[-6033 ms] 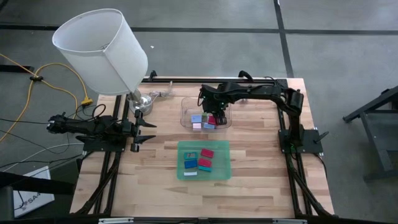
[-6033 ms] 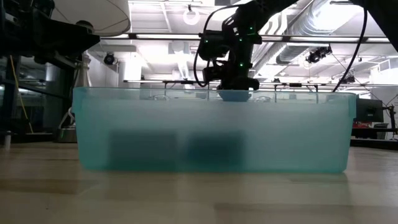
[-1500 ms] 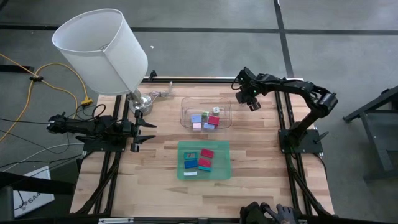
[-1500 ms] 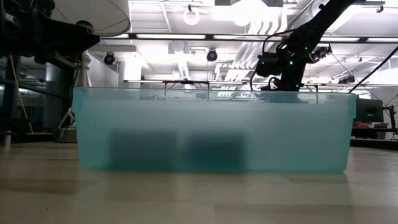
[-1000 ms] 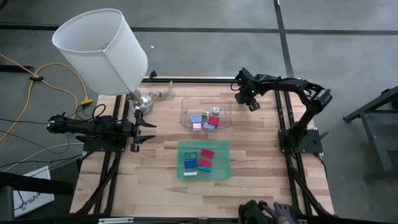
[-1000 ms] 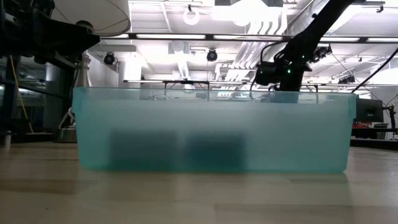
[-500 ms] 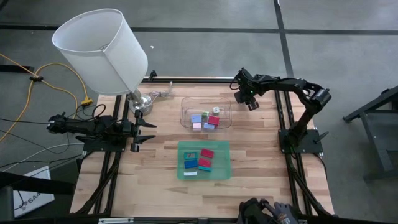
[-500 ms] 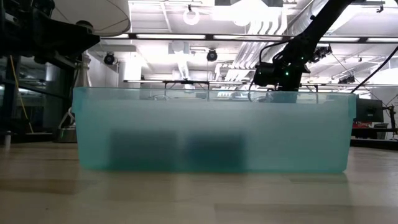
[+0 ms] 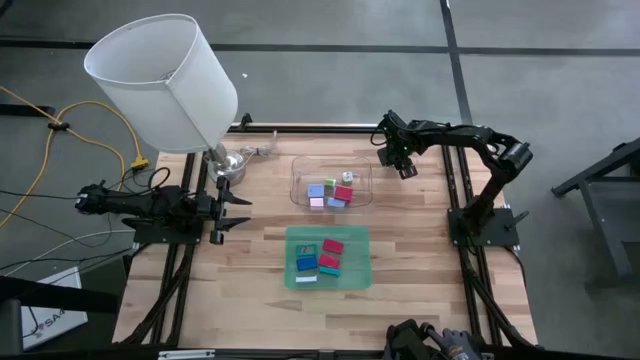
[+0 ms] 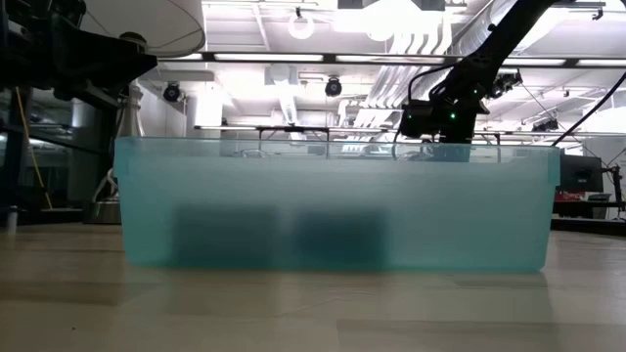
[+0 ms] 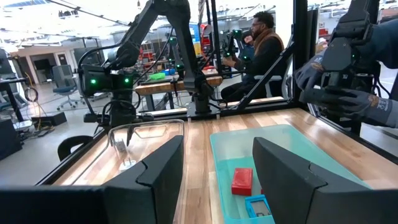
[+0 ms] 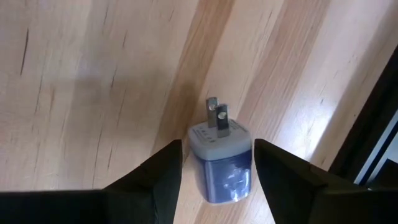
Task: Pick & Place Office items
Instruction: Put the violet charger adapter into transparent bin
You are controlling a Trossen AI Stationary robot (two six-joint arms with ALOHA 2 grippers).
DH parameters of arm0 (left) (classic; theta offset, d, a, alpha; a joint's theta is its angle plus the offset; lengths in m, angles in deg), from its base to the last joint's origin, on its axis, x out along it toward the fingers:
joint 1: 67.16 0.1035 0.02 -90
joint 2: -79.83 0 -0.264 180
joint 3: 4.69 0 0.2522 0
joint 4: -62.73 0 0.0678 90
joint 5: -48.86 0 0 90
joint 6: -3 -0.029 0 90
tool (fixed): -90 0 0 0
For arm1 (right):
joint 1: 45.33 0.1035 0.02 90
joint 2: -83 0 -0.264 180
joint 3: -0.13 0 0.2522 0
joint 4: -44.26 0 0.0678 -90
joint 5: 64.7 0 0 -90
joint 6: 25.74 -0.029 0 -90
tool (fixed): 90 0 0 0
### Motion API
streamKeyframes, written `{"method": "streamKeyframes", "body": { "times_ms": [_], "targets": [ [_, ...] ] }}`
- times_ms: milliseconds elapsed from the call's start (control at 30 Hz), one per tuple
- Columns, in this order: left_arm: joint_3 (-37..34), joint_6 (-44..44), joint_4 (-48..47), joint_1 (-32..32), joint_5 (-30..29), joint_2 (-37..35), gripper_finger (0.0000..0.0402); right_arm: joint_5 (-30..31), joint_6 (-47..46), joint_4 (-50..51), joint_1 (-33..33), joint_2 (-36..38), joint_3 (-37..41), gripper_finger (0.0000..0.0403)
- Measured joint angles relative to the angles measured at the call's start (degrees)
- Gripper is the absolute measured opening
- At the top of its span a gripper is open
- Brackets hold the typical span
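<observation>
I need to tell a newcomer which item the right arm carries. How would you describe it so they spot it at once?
Start at the clear plastic tray at the table's far side, then look to its right, where the right pincer hangs. Between its fingers sits a small pale blue plug adapter with two metal prongs, the only item outside a tray.

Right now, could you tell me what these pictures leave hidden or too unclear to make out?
- Low view: the frosted wall of the green tray blurs its items into dark patches and hides the clear tray behind.
- High view: the lampshade covers the table corner under it.
- Right wrist view: the fingers cover the sides of the blue plug adapter.
</observation>
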Motion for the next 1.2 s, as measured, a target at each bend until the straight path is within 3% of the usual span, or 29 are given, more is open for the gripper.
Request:
{"method": "streamKeyframes", "body": {
  "times_ms": [233,567,1200],
  "targets": [
    [0.0,0.0,0.0,0.0,0.0,0.0,0.0186,0.0,0.0,0.1,0.0,0.0,0.0,0.0183],
    [0.0,0.0,0.0,0.0,0.0,0.0,0.0186,-0.8,-1.8,0.2,0.0,0.0,-0.1,0.0124],
    [0.0,0.0,0.0,0.0,0.0,0.0,0.0186,5.1,-8.7,-0.6,5.2,1.7,-0.4,0.0127]
  ]
}}
